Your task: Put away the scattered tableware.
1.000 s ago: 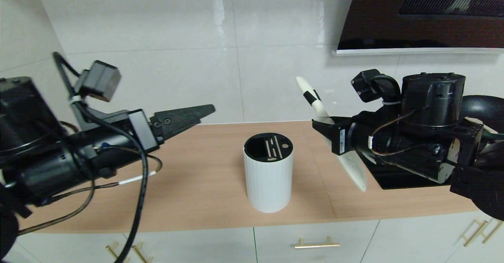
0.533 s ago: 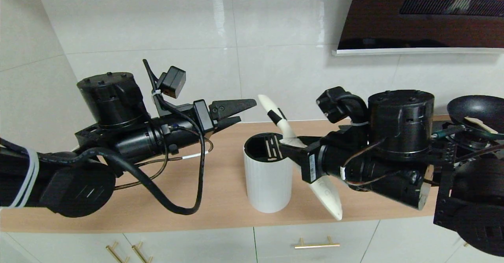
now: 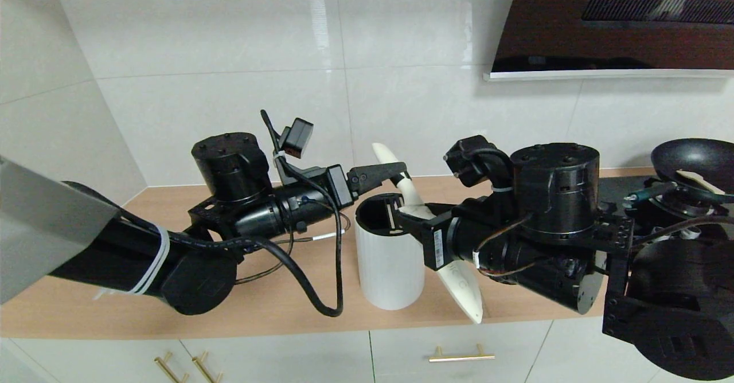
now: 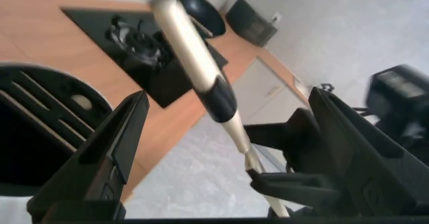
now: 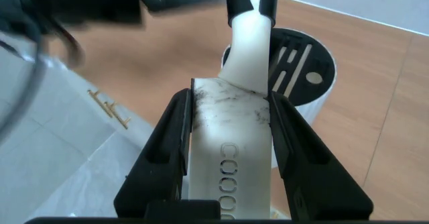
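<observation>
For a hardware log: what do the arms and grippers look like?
Both arms are black, with thick cylindrical housings; the left gripper and right gripper have tapered black fingers. Black cables loop under the left arm, a white strap wraps it; a white label marks the right wrist.

Head camera: high, facing forward and down across pale wooden countertop point(image 3: 269, 317) to glossy white tiled wall point(image 3: 229, 27). Both wrist cameras close in: left looks sidelong over white cylindrical utensil holder point(image 3: 390, 268); right looks down onto it. All three share holder, cream-white knife point(image 3: 461, 294).
</observation>
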`<state>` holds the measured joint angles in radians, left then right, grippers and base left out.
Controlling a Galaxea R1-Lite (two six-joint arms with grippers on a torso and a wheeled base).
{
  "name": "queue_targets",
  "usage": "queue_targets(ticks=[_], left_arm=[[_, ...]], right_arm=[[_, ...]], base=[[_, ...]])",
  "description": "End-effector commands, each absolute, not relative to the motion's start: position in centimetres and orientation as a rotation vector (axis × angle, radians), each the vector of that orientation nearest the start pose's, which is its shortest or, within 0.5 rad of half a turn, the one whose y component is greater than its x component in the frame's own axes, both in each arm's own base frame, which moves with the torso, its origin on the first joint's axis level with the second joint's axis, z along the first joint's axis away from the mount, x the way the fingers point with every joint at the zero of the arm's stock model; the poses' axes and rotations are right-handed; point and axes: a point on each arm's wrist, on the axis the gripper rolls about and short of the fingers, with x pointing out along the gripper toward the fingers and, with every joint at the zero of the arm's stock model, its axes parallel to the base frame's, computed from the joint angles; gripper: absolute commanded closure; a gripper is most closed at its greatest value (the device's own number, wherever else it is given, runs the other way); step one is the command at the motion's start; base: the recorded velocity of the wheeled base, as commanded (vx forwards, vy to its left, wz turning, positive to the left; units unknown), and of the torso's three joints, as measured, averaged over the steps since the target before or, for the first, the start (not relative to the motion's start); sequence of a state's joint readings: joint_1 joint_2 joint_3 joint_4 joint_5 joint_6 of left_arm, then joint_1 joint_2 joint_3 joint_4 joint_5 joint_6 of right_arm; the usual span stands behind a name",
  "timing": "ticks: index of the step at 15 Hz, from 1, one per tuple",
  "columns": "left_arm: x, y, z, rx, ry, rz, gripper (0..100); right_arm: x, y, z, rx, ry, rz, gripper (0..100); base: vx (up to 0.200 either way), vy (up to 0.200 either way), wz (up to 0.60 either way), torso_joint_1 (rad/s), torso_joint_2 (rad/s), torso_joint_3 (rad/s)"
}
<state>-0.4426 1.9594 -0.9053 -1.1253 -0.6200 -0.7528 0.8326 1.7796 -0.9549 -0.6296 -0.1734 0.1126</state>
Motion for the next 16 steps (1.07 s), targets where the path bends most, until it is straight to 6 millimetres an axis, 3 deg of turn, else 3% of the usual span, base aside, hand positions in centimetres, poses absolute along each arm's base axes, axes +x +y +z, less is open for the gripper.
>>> queue_targets(ticks=[1, 16], left_arm=[[32.37, -17.41, 16.48, -0.675, 0.339, -1.032, 0], [32.14, -18.28, 16.48, -0.673, 0.284, -1.066, 0]], right_arm=[[23.05, 24.74, 19.55, 0.015, 0.202, 0.636, 100], [22.46, 25.55, 18.80, 0.013, 0.209, 0.660, 100]], base=[[0.000, 0.000, 0.00, 0.000, 0.00, 0.000], [0.000, 0.000, 0.00, 0.000, 0.00, 0.000]])
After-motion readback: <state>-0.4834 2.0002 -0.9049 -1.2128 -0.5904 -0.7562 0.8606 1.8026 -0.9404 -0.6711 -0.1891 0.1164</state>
